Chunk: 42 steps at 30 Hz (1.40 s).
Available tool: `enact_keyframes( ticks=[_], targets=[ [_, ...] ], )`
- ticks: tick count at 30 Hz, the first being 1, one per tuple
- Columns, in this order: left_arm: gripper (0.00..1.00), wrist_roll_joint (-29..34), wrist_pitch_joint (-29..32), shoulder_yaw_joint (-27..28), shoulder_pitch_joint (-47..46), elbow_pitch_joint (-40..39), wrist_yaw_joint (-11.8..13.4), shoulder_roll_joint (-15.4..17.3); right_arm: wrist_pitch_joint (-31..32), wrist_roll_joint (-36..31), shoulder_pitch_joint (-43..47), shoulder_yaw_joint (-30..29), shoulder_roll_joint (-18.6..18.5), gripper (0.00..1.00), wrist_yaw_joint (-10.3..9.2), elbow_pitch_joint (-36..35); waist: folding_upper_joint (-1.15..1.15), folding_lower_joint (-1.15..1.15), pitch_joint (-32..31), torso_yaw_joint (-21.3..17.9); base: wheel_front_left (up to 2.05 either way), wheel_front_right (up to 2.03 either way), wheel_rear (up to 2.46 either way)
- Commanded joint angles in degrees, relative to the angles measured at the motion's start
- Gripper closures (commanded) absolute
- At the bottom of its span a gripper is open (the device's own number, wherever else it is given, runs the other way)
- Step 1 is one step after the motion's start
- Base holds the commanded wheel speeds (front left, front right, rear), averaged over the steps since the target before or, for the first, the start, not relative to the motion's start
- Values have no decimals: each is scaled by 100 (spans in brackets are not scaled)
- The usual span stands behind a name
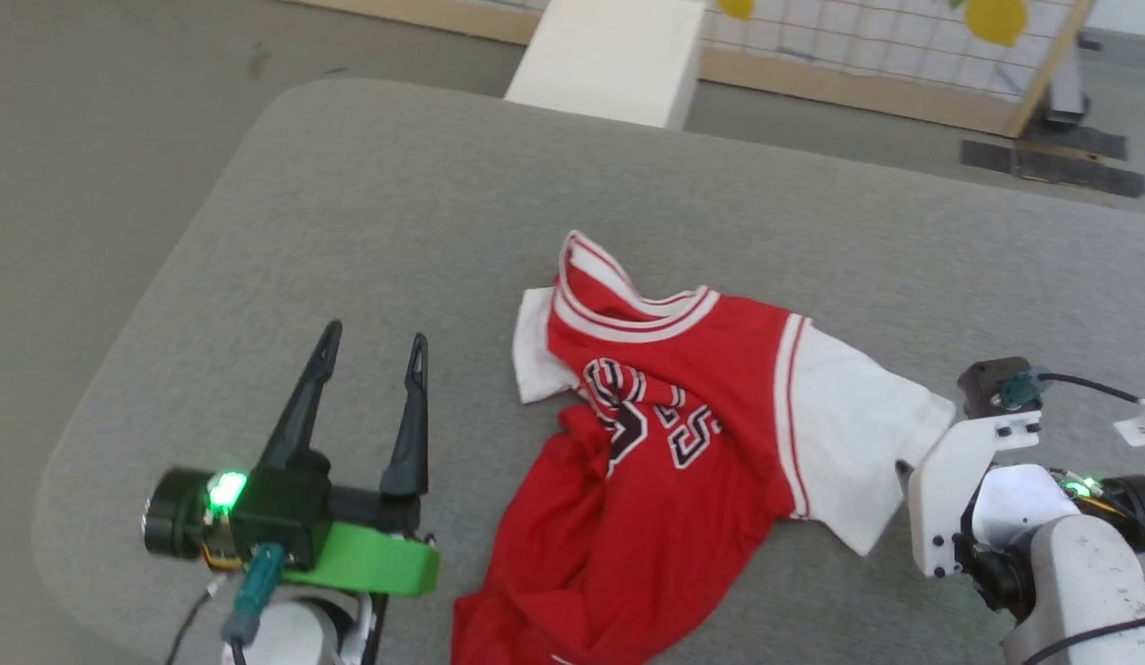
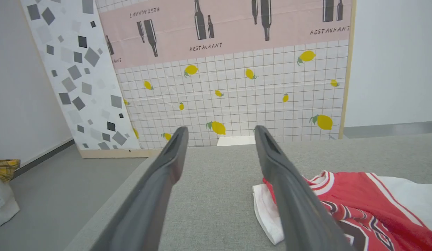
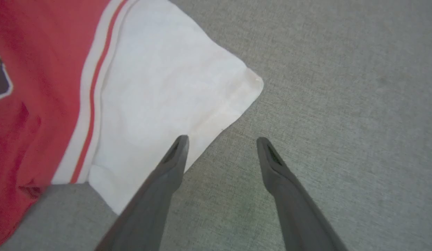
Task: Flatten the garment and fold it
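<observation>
The red jersey lies crumpled on the grey padded table, collar toward the far side, its body bunched so the black number is creased. One white sleeve spreads flat to the right; the other is folded small at the left. My left gripper hovers open to the left of the jersey, nothing between its fingers. My right gripper is open just above the table, its left fingertip over the edge of the right white sleeve, the other over bare cloth.
A white box stands on the floor beyond the table's far edge, with a lemon-patterned panel behind it. The table's rounded left corner drops off near my left arm. A bag sits on the floor at the left.
</observation>
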Motion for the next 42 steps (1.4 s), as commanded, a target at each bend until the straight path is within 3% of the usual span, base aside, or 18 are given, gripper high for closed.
enact_keyframes(
  ticks=[1,8,9,10,17,24,34,35,36,42],
  targets=[
    [0,16,-18,66,164,-24,-4,-98,54,-179,-101,-48,31,0,-9,147,0,0,101,240,0,0,0],
    [0,8,-19,275,346,292,-376,-426,-9,-141,-160,-173,161,1,-9,828,0,0,194,398,0,0,0],
    [0,5,-19,305,337,354,-425,-454,-31,-132,-167,-180,166,70,-9,888,0,0,208,393,0,0,0],
    [0,7,-19,338,323,430,-485,-485,-76,-131,-177,-170,170,100,-9,945,0,0,220,384,0,0,0],
    [0,4,-19,577,252,701,-781,-689,-417,-359,-152,-426,-41,100,-9,772,0,0,126,154,0,0,0],
    [0,6,-19,815,345,840,-1012,-818,-357,-276,471,-1109,-371,100,-9,-122,0,0,-139,-293,0,0,0],
    [0,13,-19,889,248,1303,-1234,-915,-147,-96,1486,-1531,90,100,-9,-981,0,0,-130,-841,0,0,0],
    [0,-37,-19,881,218,1442,-1262,-922,-237,-79,1498,-1528,123,62,-9,-1052,0,0,-111,-899,0,0,0],
    [0,-118,-12,885,184,1555,-1288,-932,-329,-37,1481,-1492,142,0,-9,-1099,0,0,-95,-957,0,0,0],
    [0,-508,654,832,-527,1748,-1465,-693,-1297,211,1051,-1281,179,0,-9,-1622,0,0,84,-1264,0,0,0]
  ],
)
